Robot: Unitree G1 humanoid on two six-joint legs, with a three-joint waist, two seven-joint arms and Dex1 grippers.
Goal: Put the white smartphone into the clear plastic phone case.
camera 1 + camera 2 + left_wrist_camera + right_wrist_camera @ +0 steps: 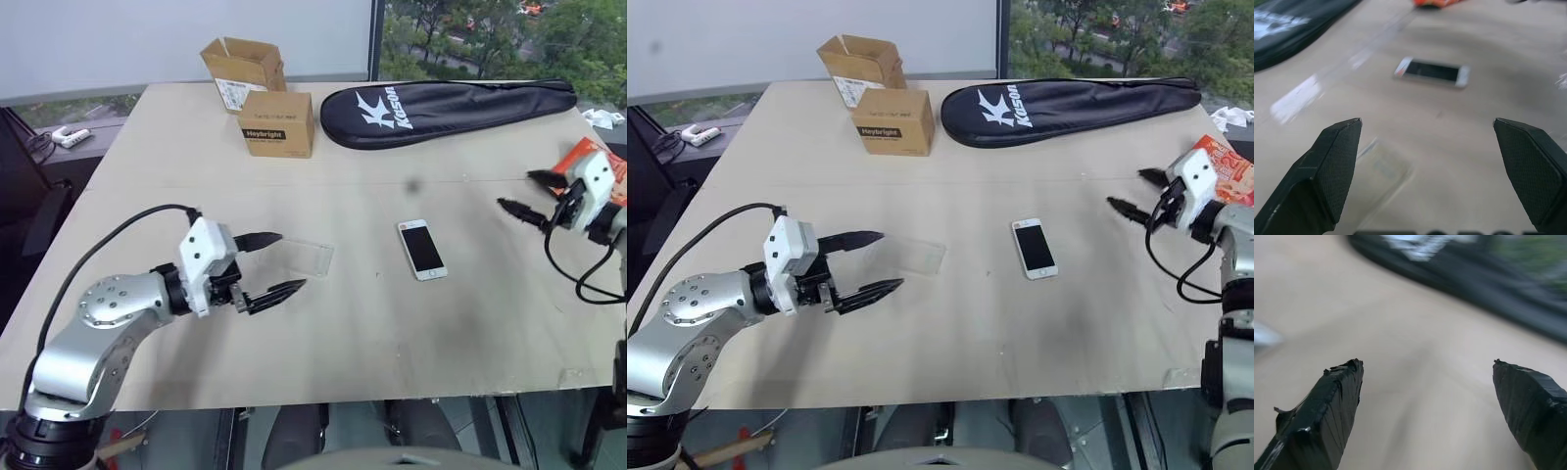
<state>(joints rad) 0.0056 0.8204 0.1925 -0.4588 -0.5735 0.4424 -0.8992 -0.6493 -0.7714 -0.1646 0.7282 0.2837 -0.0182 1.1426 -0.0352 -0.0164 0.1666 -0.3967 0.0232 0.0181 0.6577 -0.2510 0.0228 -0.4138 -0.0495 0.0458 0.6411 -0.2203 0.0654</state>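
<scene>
Phone (421, 250): lies flat on the worktop (343, 323), screen up, home button at the near end, roughly mid-worktop and a little toward the robot's right. Nothing touches it.

Case (299, 257): flat on the worktop to the left of the phone, well apart from it (edges faint, only a glossy outline reads). Empty; phone not in it.

Left claw (276, 264): wide, holding nothing. It sits just beside the case's left end, one finger (259, 239) on the far side, the other on the near side; whether either finger touches the case, cannot tell. In the left wrist view the case (1378, 169) lies just ahead between the two fingers, nearer one of them, with the phone (1432, 72) farther on.

Right claw (534, 194): wide, holding nothing, raised above the worktop near its right edge, pointing toward the robot's left. Well apart from the phone.

Snack packet (578, 157): orange-red, at the right edge, partly hidden behind the right claw's white housing.

Racket bag (446, 110): black with white lettering, lying across the far right of the worktop.

Boxes: two cardboard boxes at the far side, left of the bag; the farther one (240, 64) open-topped, the nearer one (279, 122) closed and labelled, touching it or nearly so.
</scene>
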